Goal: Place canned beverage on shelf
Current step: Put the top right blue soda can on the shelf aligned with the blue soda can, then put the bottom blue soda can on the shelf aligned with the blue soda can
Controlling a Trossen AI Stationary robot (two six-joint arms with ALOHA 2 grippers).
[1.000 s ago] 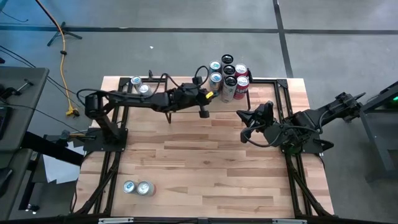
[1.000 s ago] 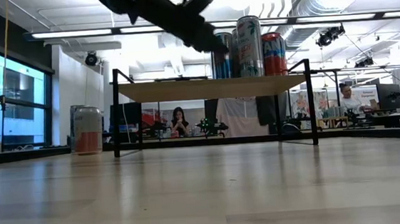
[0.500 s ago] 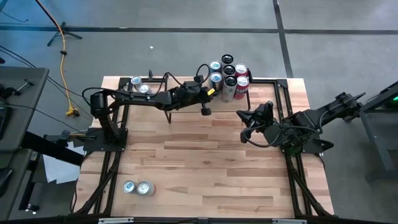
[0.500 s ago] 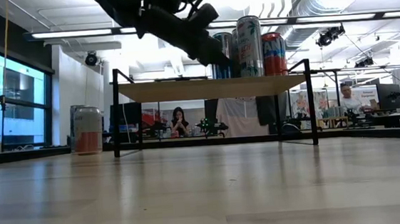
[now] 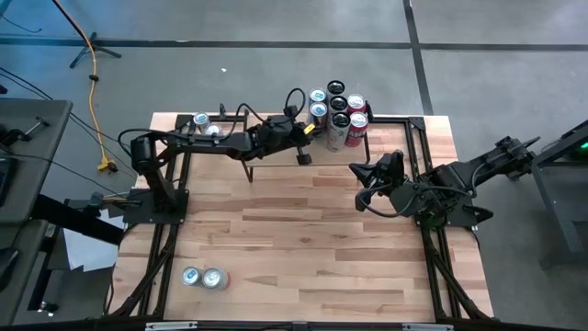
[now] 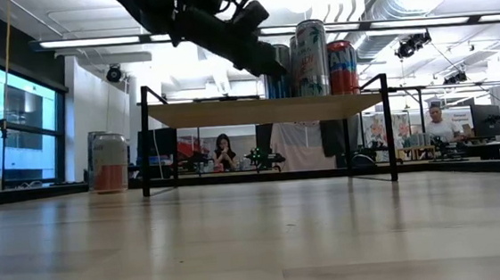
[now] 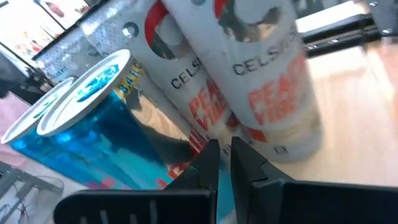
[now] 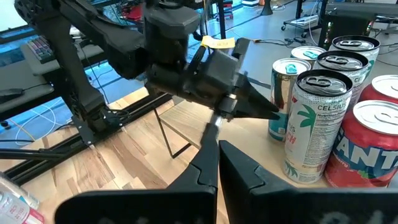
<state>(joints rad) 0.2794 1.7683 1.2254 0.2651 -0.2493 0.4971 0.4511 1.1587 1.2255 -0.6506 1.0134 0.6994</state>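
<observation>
- The left gripper is held over the shelf near the counter's far edge, just beside the cluster of cans at the shelf's right end; its jaws are closed with nothing between them.
- The right gripper waits above the counter's right half, nearer than the shelf, jaws likewise pressed together and empty.
- The cans on the shelf stand upright, long axes vertical, tops toward the ceiling; in the left wrist view a white Celsius can and a blue can are seen close ahead of the fingers.
- Two more cans stand upright at the counter's far-left corner, and another pair near its near-left corner, well apart from the shelf.
- A knock is judged the main risk: the closed fingers sit so near the packed, tall cans that a sideways drift could tip one, and its neighbours with it, off the shelf's right end.
- A pick attempted on the far-left pair could be spoiled by the two cans touching, leaving no gap for a finger.
</observation>
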